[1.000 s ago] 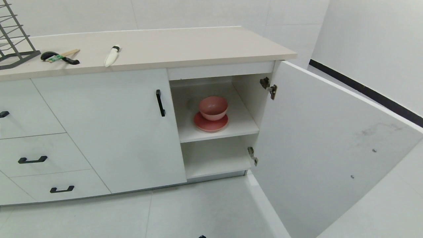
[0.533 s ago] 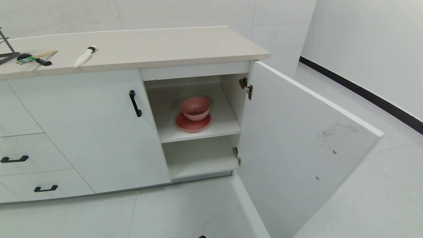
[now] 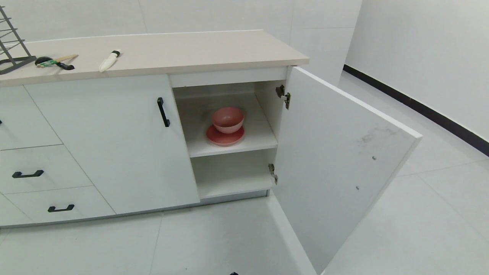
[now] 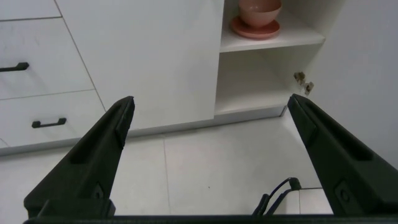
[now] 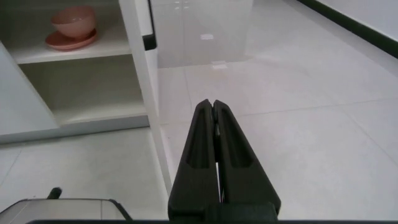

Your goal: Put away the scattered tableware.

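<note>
1. Currently the pink bowl (image 3: 228, 119) sits on the red plate (image 3: 225, 138), both on the upper shelf (image 3: 259, 144) just inside the open door (image 3: 336, 152), near its hinge side.
2. Left claw (image 4: 211, 101) is spread wide with nothing in it. Right claw (image 5: 213, 106) is pressed fully together with nothing in it. Both hang low over the floor in front of the open door.
3. Loose items lie on the tabletop (image 3: 191, 49), well apart from the open door: 1 white knife (image 3: 109, 61), and 1 dark spoon with chopsticks (image 3: 53, 62) beside a wire rack (image 3: 13, 49).
4. Judgement: the bowl and plate look stowed. The step in hand is likely fetching the cutlery or shutting the door; cannot tell which.
5. If shutting, push the open door's outer face near its free edge in a slow arc, keeping clear of the hinges (image 3: 283, 95). If fetching cutlery, these are thin, flat items, so use a low pinch and take 1 at a time.
6. The open door juts far into the floor space, and its free edge and lower corner are the main snag risks.
7. There is wide bare floor on the open door's outer side. The closed door's black handle (image 3: 163, 112) stands across the bay from it.
8. Headroom is tight over the bowl, under the tabletop edge.
</note>
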Tool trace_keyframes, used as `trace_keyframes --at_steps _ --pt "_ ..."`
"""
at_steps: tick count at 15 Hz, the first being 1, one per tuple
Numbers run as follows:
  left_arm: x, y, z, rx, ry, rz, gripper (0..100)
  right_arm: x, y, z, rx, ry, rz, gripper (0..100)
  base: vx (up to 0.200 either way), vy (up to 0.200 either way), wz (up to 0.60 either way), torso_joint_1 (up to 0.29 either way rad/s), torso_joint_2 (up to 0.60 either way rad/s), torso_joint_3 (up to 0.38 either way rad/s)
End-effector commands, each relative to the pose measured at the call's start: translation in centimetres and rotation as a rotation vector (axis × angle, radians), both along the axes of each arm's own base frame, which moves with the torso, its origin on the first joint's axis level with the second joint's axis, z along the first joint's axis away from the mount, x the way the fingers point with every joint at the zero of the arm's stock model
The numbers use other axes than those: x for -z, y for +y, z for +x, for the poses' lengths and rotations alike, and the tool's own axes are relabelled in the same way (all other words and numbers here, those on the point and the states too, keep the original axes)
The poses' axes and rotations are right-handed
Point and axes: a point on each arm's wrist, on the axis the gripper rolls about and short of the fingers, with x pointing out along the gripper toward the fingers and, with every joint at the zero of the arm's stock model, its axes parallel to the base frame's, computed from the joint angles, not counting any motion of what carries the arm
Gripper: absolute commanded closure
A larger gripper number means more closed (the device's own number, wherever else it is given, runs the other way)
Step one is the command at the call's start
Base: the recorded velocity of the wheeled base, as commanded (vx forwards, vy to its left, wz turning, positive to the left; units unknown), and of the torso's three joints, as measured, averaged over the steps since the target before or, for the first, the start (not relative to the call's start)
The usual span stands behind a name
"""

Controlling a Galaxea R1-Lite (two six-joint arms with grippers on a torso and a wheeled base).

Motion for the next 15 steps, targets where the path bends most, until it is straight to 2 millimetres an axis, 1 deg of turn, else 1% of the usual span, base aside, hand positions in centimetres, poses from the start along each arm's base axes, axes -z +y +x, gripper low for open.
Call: trace_keyframes --at_steps 1,3,5,6,7,8,9,10,11,12,13,14,15 --pt "0.0 0.0 0.0 0.000 0.000 0.000 0 0.0 0.0 0.0 0.001 0.001 -0.003 100 0.000 0.000 0.00 0.000 0.00 0.000" --pt "0.0 0.0 0.0 0.000 0.000 0.000 0 0.0 0.0 0.0 0.002 0.001 0.004 100 0.000 0.000 0.00 0.000 0.00 0.000" --pt "0.0 0.0 0.0 0.000 0.000 -0.003 0 -0.1 0.0 0.0 0.002 -0.005 0.003 100 0.000 -0.200 0.00 0.000 0.00 0.005" --pt "0.0 0.0 0.0 0.000 0.000 -0.003 0 -1.0 0.0 -0.2 0.002 -0.057 0.014 100 0.000 -0.200 0.00 -0.007 0.01 0.007" --pt "0.0 0.0 0.0 0.001 0.000 -0.003 0 -6.3 0.0 -1.4 0.009 -0.218 0.019 100 0.000 0.000 0.00 0.000 0.00 0.000" --pt "0.0 0.0 0.0 0.003 0.000 -0.003 0 -8.5 0.0 -1.1 0.001 -0.212 0.010 100 0.000 0.000 0.00 0.000 0.00 0.000" --pt "0.0 0.0 0.0 0.004 0.000 -0.003 0 -8.8 0.0 -0.9 -0.012 -0.200 0.004 100 0.000 0.000 0.00 0.000 0.00 0.000" --pt "0.0 0.0 0.0 0.006 0.000 -0.003 0 -8.9 0.2 1.0 -0.113 -0.079 -0.032 100 0.000 0.000 0.00 0.000 0.00 0.000" --pt "0.0 0.0 0.0 0.004 0.000 -0.003 0 -9.1 0.3 2.6 -0.164 0.004 -0.044 100 0.000 0.000 0.00 0.000 0.00 0.000" --pt "0.0 0.0 0.0 0.004 0.000 -0.003 0 -9.8 0.5 4.7 -0.219 0.091 -0.045 100 0.000 0.000 0.00 0.000 0.00 0.000" --pt "0.0 0.0 0.0 0.003 0.000 -0.003 0 -10.3 0.6 5.9 -0.249 0.113 -0.047 100 0.000 0.000 0.00 0.000 0.00 0.000" --pt "0.0 0.0 0.0 0.003 0.000 -0.002 0 -11.2 1.1 9.2 -0.281 0.154 -0.046 100 0.000 0.000 0.00 0.000 0.00 0.000" --pt "0.0 0.0 0.0 0.001 0.000 0.000 0 -11.4 1.3 11.5 -0.283 0.162 -0.047 100 0.000 0.000 0.00 0.000 0.00 0.000"
